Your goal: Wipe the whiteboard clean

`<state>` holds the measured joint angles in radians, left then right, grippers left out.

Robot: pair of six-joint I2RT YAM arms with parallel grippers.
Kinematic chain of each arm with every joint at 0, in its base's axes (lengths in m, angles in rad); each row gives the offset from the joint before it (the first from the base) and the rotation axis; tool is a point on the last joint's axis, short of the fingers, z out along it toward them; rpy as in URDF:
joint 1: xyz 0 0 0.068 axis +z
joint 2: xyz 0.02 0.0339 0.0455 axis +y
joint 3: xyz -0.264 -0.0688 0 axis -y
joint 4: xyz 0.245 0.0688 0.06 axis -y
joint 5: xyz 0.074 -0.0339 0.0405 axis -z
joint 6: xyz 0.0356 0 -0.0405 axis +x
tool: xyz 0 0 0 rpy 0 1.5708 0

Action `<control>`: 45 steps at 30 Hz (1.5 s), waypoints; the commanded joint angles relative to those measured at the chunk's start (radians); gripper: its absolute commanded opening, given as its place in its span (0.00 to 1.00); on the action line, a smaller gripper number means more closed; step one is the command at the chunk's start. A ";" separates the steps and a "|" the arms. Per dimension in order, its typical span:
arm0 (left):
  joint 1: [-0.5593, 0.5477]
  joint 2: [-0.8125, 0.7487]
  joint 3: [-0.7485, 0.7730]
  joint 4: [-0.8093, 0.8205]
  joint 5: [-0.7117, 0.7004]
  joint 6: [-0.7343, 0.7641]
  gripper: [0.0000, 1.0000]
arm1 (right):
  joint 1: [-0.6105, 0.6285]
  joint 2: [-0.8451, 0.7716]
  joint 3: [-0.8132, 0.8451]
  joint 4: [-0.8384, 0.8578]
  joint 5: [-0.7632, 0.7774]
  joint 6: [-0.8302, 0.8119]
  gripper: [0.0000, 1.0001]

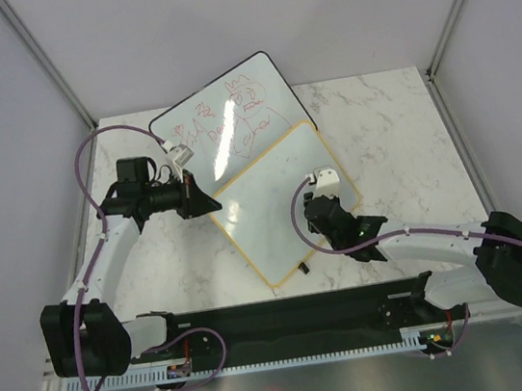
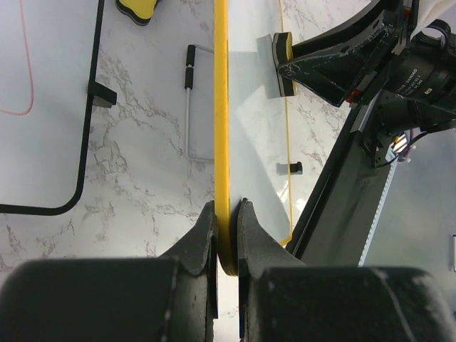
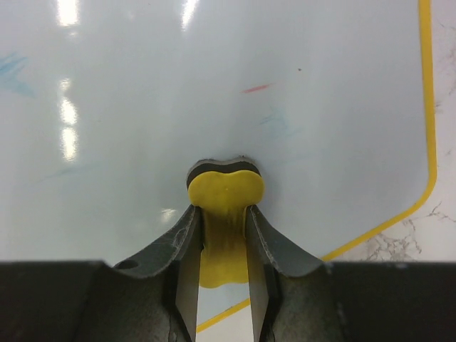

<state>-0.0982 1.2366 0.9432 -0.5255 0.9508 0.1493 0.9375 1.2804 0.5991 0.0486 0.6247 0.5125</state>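
The yellow-framed whiteboard (image 1: 263, 226) lies tilted on the marble table, partly over a larger black-framed board. My left gripper (image 1: 210, 204) is shut on its yellow edge (image 2: 221, 142) near the left corner, one finger on each side (image 2: 226, 215). My right gripper (image 1: 319, 209) is shut on a yellow eraser (image 3: 224, 191) with a black felt base, pressed flat on the board. The eraser also shows in the left wrist view (image 2: 283, 63). The board face (image 3: 214, 78) carries a short faint red mark (image 3: 255, 89) and pale blue smudges (image 3: 14, 71).
The black-framed whiteboard (image 1: 229, 107) with red scribbles lies behind, under the yellow board's far corner. A second yellow eraser (image 2: 138, 6) and a thin black-and-white rod (image 2: 189, 78) lie between the boards. A small black clip (image 1: 303, 269) sits on the yellow board's near edge.
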 commanded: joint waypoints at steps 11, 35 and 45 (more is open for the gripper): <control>-0.026 -0.008 0.037 0.061 0.008 0.173 0.02 | -0.264 -0.029 0.014 -0.001 -0.132 -0.028 0.00; -0.034 -0.016 0.037 0.051 0.005 0.170 0.02 | -0.252 0.100 0.120 -0.004 -0.148 0.063 0.00; -0.034 -0.006 0.042 0.048 0.006 0.182 0.02 | -0.237 0.049 -0.038 0.030 -0.166 0.179 0.00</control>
<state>-0.1066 1.2385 0.9531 -0.5297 0.9398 0.1497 0.6437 1.2789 0.5770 0.1783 0.5030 0.6510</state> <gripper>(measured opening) 0.115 0.344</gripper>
